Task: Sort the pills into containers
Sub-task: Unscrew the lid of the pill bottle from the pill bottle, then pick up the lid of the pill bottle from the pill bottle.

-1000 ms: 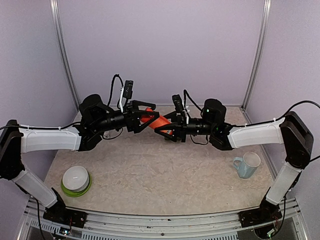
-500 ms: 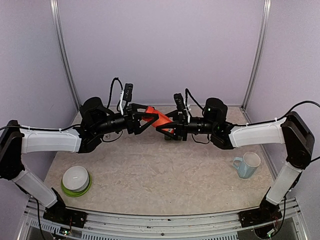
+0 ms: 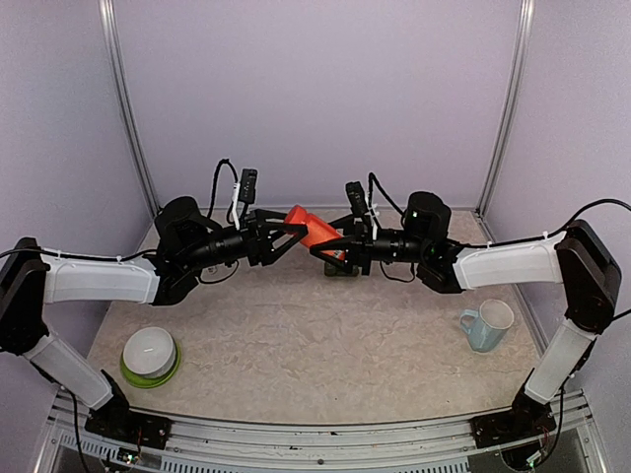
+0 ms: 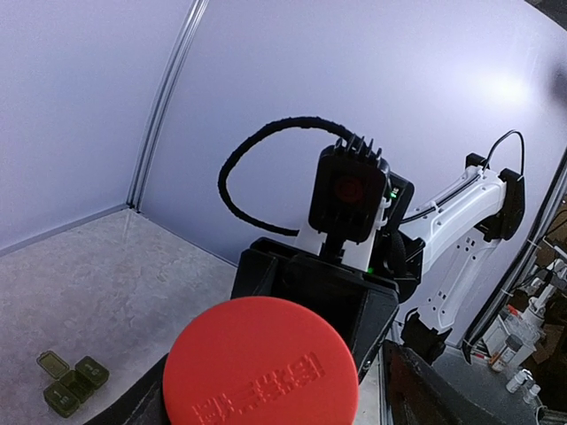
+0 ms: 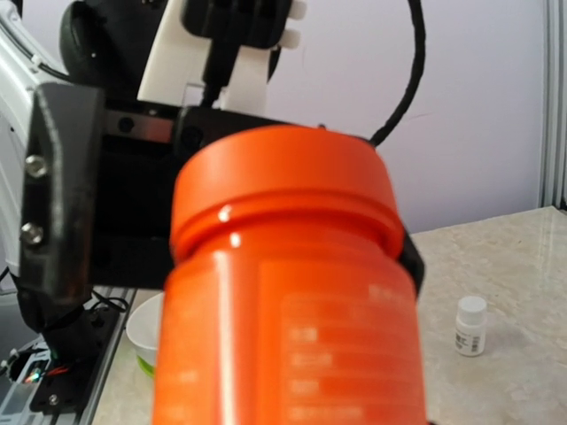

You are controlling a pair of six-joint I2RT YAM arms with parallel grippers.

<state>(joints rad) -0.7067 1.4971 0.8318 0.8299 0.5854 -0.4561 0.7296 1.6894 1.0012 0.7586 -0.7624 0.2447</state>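
An orange-red bottle (image 3: 317, 235) hangs in mid-air between the two arms, above the back of the table. My right gripper (image 3: 333, 252) is shut on its body (image 5: 283, 336). My left gripper (image 3: 294, 235) is open, and its jaws flank the bottle's red cap (image 4: 261, 363). A gap shows between the cap and the right-hand finger (image 4: 425, 390). The containers (image 4: 71, 382), a small dark green strip of square compartments, lie on the table below; in the top view they (image 3: 342, 272) peek out under the right gripper. No pills are in view.
A white bowl on a green plate (image 3: 150, 355) sits at the front left. A pale blue mug (image 3: 488, 323) stands at the right. A small white bottle (image 5: 469, 325) stands on the table. Purple walls enclose the back and sides.
The left gripper has come down a little at the bottle, whose cap end now tilts higher. The left jaws have narrowed around the cap.
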